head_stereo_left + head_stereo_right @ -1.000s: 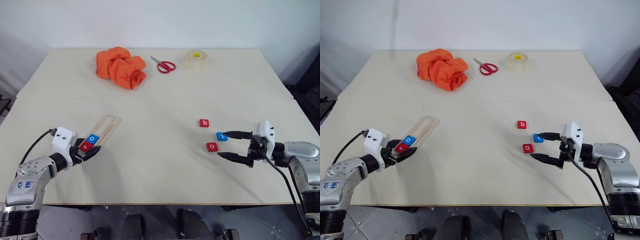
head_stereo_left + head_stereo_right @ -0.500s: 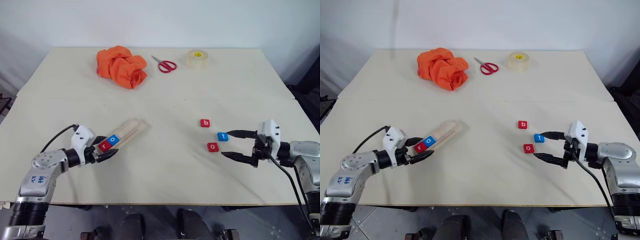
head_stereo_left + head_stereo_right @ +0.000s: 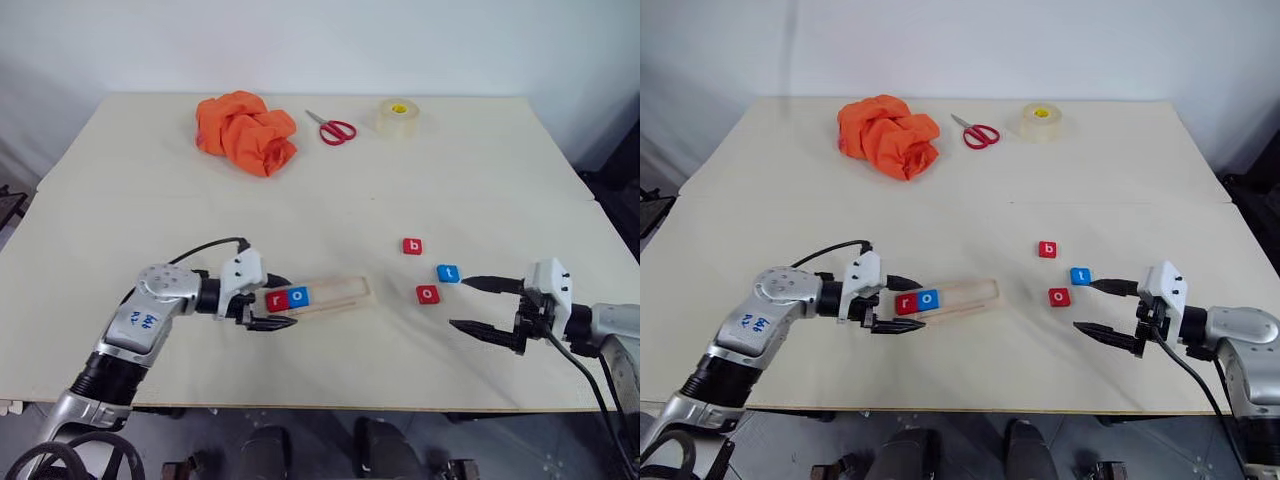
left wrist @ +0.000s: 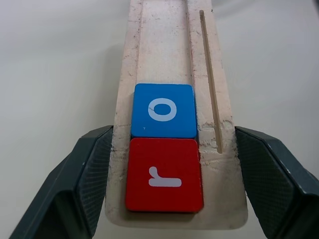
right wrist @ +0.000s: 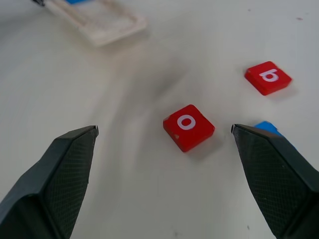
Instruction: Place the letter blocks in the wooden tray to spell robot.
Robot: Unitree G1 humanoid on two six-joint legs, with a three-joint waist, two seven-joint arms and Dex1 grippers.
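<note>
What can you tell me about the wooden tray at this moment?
The wooden tray is a narrow, flat strip of pale, rough-looking wood with lengthwise grooves. It is held roughly crosswise just above the table, its far end pointing toward the loose blocks. Two tiles sit side by side at its near end: a red r block outermost, then a blue o block. The rest of the tray is bare. The left gripper has that near end between its fingers, one on each long edge.

Orange cloth [image 3: 244,131], red scissors [image 3: 331,128], tape roll [image 3: 397,118] along table [image 3: 480,180] far edge.
</note>
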